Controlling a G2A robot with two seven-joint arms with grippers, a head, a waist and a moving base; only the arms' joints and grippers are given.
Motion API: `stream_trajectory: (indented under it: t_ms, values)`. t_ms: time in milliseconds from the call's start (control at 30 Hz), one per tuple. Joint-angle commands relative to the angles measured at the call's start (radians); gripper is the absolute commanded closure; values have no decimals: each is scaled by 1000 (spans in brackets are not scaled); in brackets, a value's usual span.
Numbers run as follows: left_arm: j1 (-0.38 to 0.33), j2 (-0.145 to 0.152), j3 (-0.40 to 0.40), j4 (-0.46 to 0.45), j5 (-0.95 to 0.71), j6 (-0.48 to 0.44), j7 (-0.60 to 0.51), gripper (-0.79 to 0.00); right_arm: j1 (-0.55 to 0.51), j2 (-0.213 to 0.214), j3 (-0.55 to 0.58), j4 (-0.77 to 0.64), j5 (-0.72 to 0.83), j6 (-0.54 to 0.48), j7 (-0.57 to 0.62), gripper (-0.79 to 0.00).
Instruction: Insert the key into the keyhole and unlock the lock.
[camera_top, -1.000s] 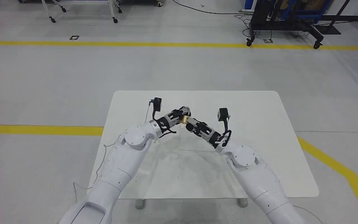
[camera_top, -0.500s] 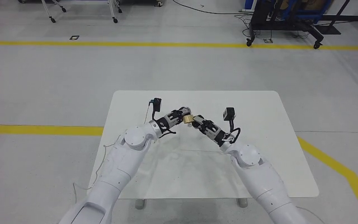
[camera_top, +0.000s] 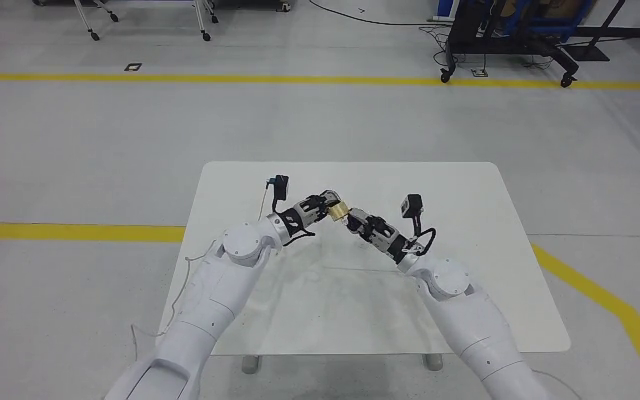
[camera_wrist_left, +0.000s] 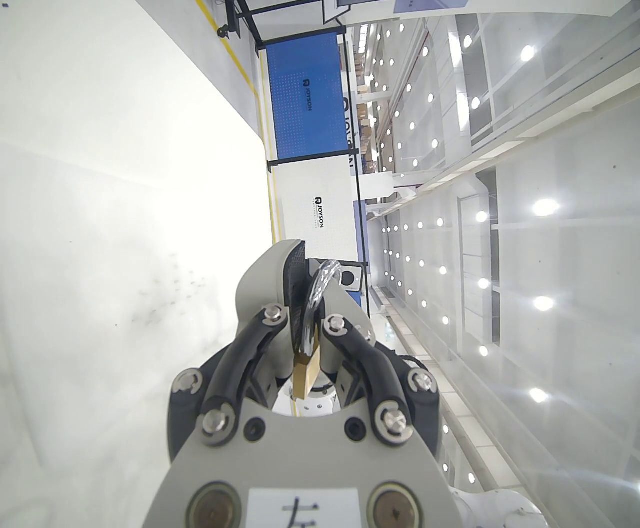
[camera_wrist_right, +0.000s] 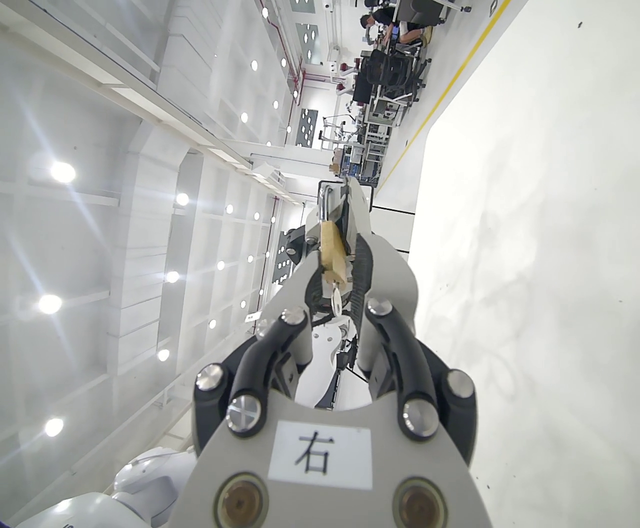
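Note:
A brass padlock (camera_top: 338, 210) with a steel shackle hangs in the air above the middle of the white table (camera_top: 480, 200). My left gripper (camera_top: 325, 207) is shut on the shackle (camera_wrist_left: 320, 292), and the brass body (camera_wrist_left: 306, 372) sticks out past its fingertips. My right gripper (camera_top: 353, 220) faces it from the other side, partly open around a small silver key (camera_wrist_right: 336, 299). The key's tip meets the bottom face of the padlock (camera_wrist_right: 333, 252). I cannot tell how deep the key sits. The shackle (camera_wrist_right: 326, 200) looks closed.
The tabletop (camera_wrist_right: 525, 250) under both arms is bare. Its far edge and the floor's yellow line (camera_top: 300, 78) lie beyond. Black carts and frames (camera_top: 510, 45) stand far off on the floor.
The padlock and the left gripper stayed nearly in place. The right wrist swung outward to the right and lined up with the padlock's bottom.

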Motion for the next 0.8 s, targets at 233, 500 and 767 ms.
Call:
stream_trajectory:
  t_ms: [233,500,767]
  values:
    - [2,0,6,-9,18,24,7,0,6,-5,-17,6,1,-9,7,-302]
    - [8,1,9,-14,34,21,8,0,32,-14,-41,33,14,7,8,-212]
    - [13,4,6,-17,40,12,-2,0,30,-14,-32,43,29,-9,11,0]
